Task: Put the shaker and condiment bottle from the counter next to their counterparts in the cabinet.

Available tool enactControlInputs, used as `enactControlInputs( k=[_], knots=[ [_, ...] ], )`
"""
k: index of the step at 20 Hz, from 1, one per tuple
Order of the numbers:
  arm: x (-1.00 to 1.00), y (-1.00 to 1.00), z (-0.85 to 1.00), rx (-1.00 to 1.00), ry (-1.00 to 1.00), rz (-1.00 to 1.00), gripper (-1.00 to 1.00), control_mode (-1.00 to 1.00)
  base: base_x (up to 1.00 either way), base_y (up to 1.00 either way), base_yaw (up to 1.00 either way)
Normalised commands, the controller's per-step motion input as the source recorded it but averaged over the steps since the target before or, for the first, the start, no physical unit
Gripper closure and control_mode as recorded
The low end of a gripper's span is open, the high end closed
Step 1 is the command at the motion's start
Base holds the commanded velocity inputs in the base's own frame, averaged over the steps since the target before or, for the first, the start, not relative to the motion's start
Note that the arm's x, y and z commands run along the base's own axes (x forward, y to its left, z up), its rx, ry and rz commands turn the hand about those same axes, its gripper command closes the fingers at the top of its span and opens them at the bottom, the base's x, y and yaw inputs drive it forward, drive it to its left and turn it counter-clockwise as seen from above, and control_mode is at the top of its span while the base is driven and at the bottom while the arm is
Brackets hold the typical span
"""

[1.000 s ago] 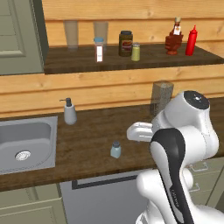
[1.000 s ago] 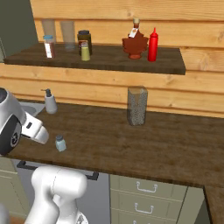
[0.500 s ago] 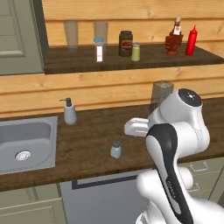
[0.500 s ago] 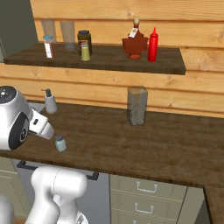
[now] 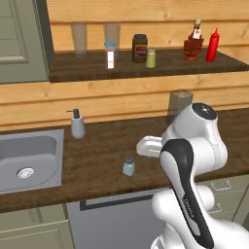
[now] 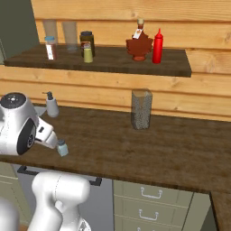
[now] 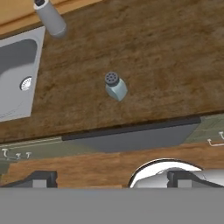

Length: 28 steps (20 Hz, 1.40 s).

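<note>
Standing upright near the counter's (image 5: pixel 97 165) front edge, the shaker (image 5: pixel 129 167) is sitting alone, right of the sink (image 5: pixel 29 163). The gripper (image 7: pixel 111 178) is hovering above it, jaws spread wide, seemingly touching nothing. The condiment bottle (image 5: pixel 212 45) is resting at the cabinet's (image 5: pixel 87 68) right end beside the brown sauce bottle (image 5: pixel 194 44).

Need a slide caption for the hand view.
Open gripper above small pale blue-grey shaker standing on dark wooden counter.
</note>
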Motion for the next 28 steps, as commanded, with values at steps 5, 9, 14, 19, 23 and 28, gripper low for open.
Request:
enactControlInputs(
  k=[5, 9, 14, 19, 23, 28],
  knots=[
    [-0.01, 0.0, -0.36, 0.02, 0.01, 0.0, -1.0, -1.0, 0.0, 0.0, 0.0],
    [0.0, 0.0, -0.14, 0.01, -0.03, 0.0, -1.0, -1.0, 0.0, 0.0, 0.0],
    [0.21, 0.0, -0.14, 0.0, -0.08, -0.01, -1.0, -1.0, 0.0, 0.0, 0.0],
    [0.1, 0.01, -0.03, 0.0, -0.04, -0.02, -1.0, -1.0, 0.0, 0.0, 0.0],
    [0.1, 0.0, -0.09, -0.01, -0.08, 0.0, -1.0, -1.0, 0.0, 0.0, 0.0],
    [0.31, 0.01, -0.2, -0.07, -0.13, 0.0, -1.0, -1.0, 0.0, 0.0, 0.0]
  ],
)
